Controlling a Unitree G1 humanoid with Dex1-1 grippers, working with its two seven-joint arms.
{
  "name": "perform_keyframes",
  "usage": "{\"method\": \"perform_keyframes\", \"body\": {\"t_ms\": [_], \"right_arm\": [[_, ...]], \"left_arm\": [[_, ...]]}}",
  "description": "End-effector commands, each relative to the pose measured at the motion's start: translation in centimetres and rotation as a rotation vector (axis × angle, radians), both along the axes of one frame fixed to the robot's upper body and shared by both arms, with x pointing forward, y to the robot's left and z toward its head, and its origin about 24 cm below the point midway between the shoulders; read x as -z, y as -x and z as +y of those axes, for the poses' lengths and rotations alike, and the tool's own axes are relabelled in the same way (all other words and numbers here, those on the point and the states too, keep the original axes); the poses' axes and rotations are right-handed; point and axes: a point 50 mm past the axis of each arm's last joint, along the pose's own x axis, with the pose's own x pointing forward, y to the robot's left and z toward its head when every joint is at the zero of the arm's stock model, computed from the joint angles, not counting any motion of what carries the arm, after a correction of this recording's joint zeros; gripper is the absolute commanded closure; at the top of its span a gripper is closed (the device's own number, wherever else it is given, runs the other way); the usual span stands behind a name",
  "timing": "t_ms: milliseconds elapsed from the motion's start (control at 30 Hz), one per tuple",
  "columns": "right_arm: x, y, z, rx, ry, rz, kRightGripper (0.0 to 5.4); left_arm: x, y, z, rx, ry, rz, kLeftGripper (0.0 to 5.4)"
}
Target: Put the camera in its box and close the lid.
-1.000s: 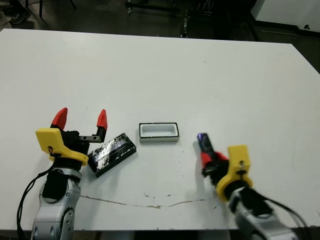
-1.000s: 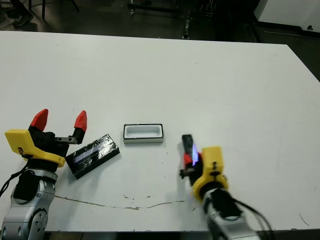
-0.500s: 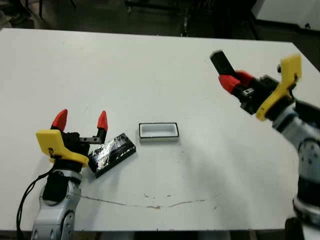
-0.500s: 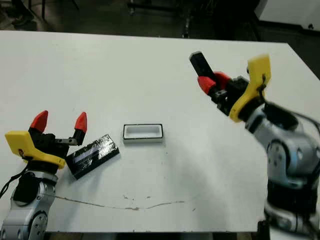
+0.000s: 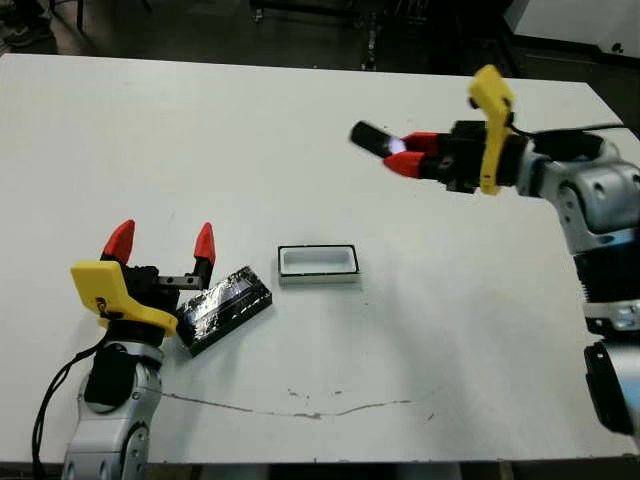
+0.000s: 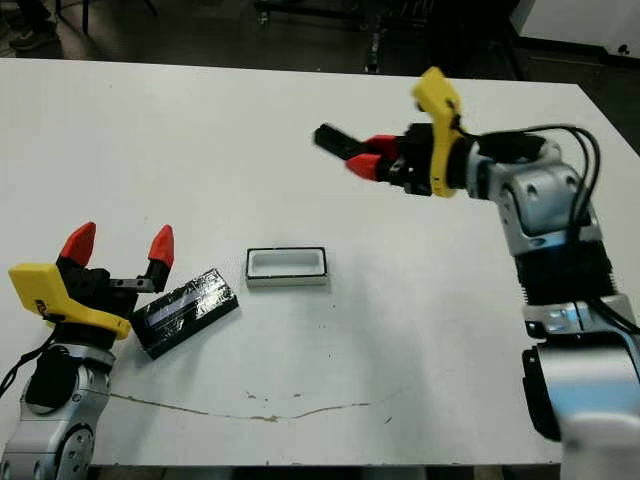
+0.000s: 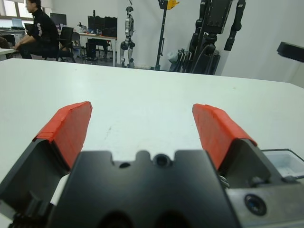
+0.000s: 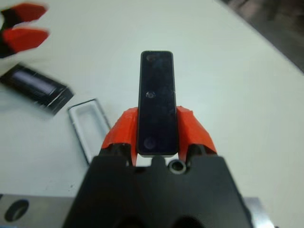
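My right gripper (image 5: 402, 157) is shut on the camera (image 5: 372, 136), a slim black bar. It holds the bar in the air, pointing toward my left, above the table beyond the box. In the right wrist view the camera (image 8: 156, 102) stands up between the red fingers (image 8: 119, 136). The box (image 5: 318, 264) lies open and white inside on the table, near the middle. Left of it the lid (image 5: 225, 308), a shiny black slab, lies flat and askew. My left gripper (image 5: 162, 240) is open just left of the lid, with nothing between its fingers.
A thin dark crack (image 5: 300, 405) runs across the table near its front edge. In the left wrist view a person (image 7: 35, 28) sits at a desk far beyond the table, with robot stands and equipment (image 7: 213, 33) behind it.
My right arm has lifted the camera off the front right of the table, swung up to the right, then moved left over the table. The left arm, lid and box have not moved.
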Motion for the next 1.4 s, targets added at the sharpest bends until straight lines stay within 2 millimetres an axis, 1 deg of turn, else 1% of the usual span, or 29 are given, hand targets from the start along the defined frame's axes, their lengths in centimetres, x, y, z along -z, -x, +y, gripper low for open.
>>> {"method": "perform_keyframes", "body": {"t_ms": [33,300,433,633,1033,1200,1400], "right_arm": [[0.0,-0.3,0.8,-0.082,0.053,0.017,3.76],[0.8,-0.1,2.7,-0.245,0.12,0.106,3.76],[1.4,0.1,3.5,-0.347,0.183,0.068,3.76],[2.5,0.3,4.6,-0.406,0.258,0.09,3.76],[3.9,0.7,6.2,-0.473,0.38,0.082,3.76],[4.4,0.6,6.3,-0.447,0.396,0.086,3.76],[4.7,0.6,6.4,-0.455,0.41,0.095,3.76]], "left_arm": [[0.2,0.1,0.2,-0.01,-0.021,0.011,0.0],[0.1,0.2,0.1,-0.016,-0.014,0.017,0.0],[0.2,0.2,0.1,-0.014,-0.023,0.017,0.0],[0.2,0.2,0.1,-0.007,-0.026,0.016,0.0],[0.1,0.2,0.1,-0.007,-0.024,0.015,0.0],[0.1,0.1,0.1,-0.004,-0.017,0.015,0.0],[0.1,0.1,0.1,-0.009,-0.016,0.013,0.0]]}}
